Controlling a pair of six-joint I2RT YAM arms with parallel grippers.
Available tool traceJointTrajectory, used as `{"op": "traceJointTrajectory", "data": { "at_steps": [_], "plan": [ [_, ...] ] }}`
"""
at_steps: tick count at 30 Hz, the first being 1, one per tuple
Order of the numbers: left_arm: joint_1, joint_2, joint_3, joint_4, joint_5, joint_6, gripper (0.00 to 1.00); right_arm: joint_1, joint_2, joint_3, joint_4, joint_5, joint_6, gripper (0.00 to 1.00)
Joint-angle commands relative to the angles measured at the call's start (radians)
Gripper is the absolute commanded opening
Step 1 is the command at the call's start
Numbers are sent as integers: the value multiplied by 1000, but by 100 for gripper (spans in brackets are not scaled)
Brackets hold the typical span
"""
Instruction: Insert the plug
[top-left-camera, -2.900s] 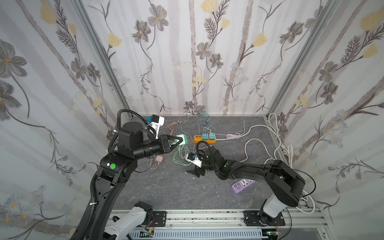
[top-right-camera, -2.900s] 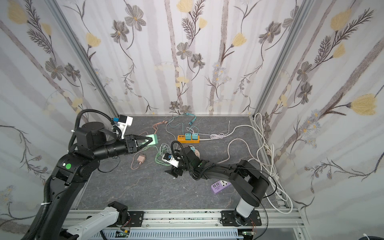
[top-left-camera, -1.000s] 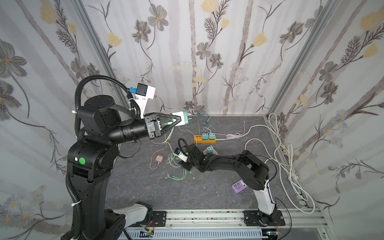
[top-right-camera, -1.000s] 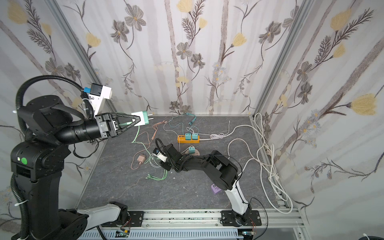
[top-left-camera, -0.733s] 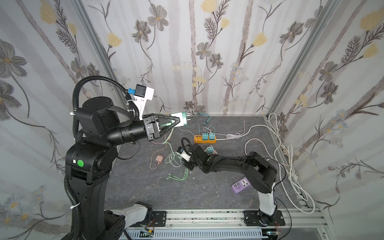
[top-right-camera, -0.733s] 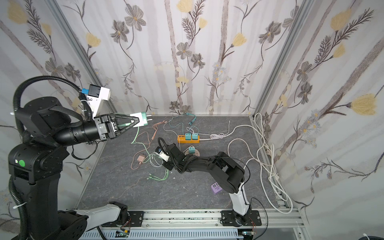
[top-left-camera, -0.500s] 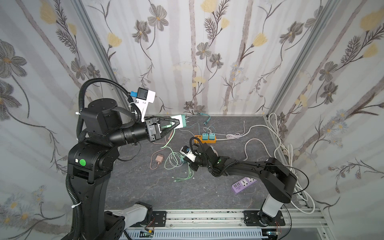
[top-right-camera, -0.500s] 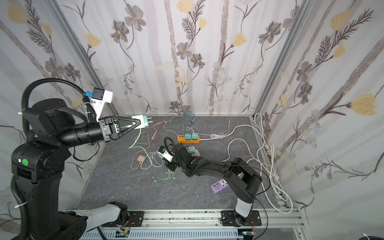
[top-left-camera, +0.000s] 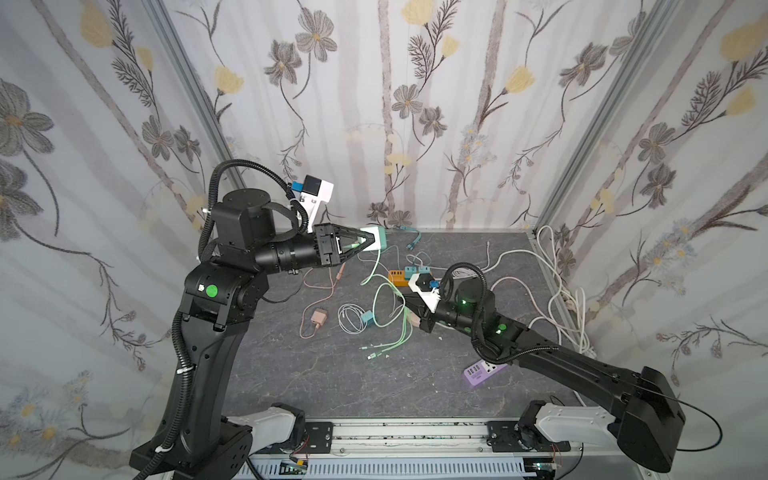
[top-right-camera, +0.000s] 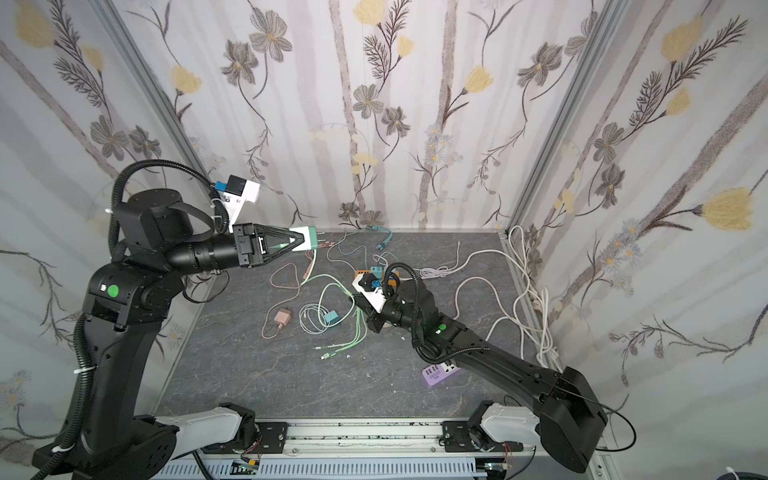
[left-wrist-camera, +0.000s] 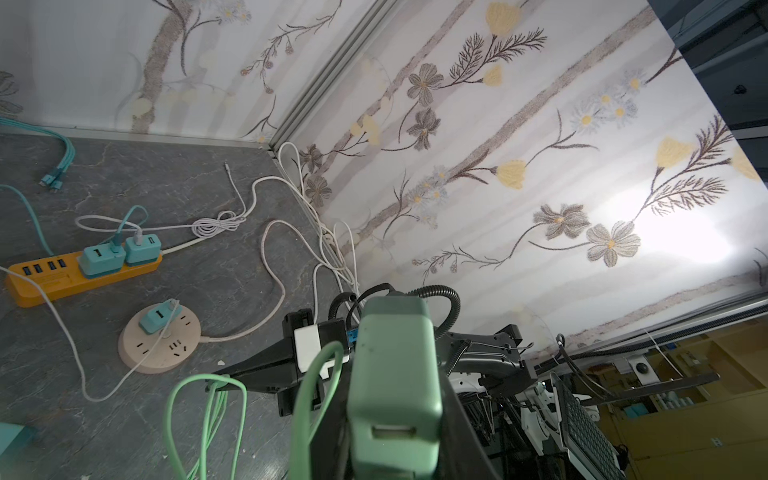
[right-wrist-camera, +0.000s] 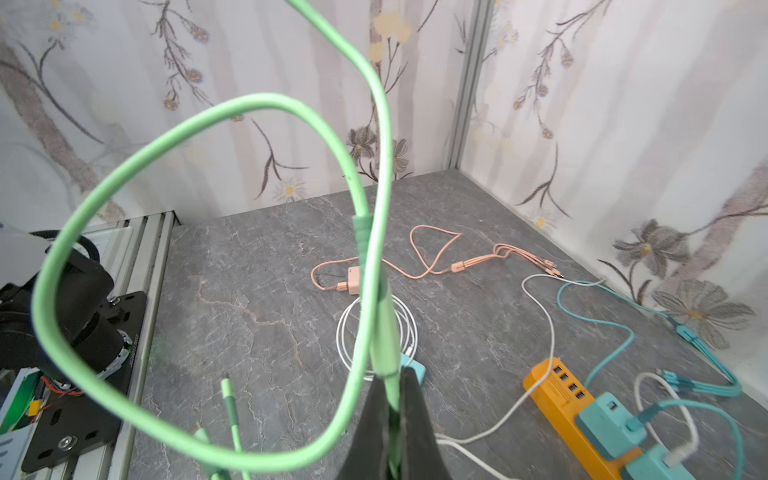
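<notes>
We see left gripper (top-left-camera: 368, 243) grasping charger (top-left-camera: 380, 241) between its jaws, sticking past the tips; right gripper (right-wrist-camera: 392, 386) clenched on green cable (right-wrist-camera: 380, 324), loop just past its jaws.

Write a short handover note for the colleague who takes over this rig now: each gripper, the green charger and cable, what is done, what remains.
Left gripper: shut on the green charger, held above the table.
Right gripper: shut on the green cable, well above the table; the cable is joined to the charger.
Done: both parts are gripped.
Left to do: bring the charger to a power strip and push its prongs into a socket.
</notes>
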Motion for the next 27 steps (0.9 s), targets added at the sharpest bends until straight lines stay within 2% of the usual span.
{"op": "traceJointTrajectory", "data": {
  "at_steps": [1,7,13,17,20,27],
  "plan": [
    [-53,10,5,109,15,-27,0,-68,-72,20,-112,-2,58,0],
    [-241,127,104,-77,-210,179,0,-234,-211,31,-207,92,79,0],
    [-392,254,139,-157,-366,356,0,-426,-220,42,-234,228,107,0],
    [-466,366,193,-201,-391,477,0,-572,-159,58,-198,219,180,0],
    [-494,468,255,-273,-464,569,0,-685,-73,123,-187,192,241,0],
    [-510,805,508,-544,-776,710,0,-851,149,330,-234,156,285,0]
  ]
}}
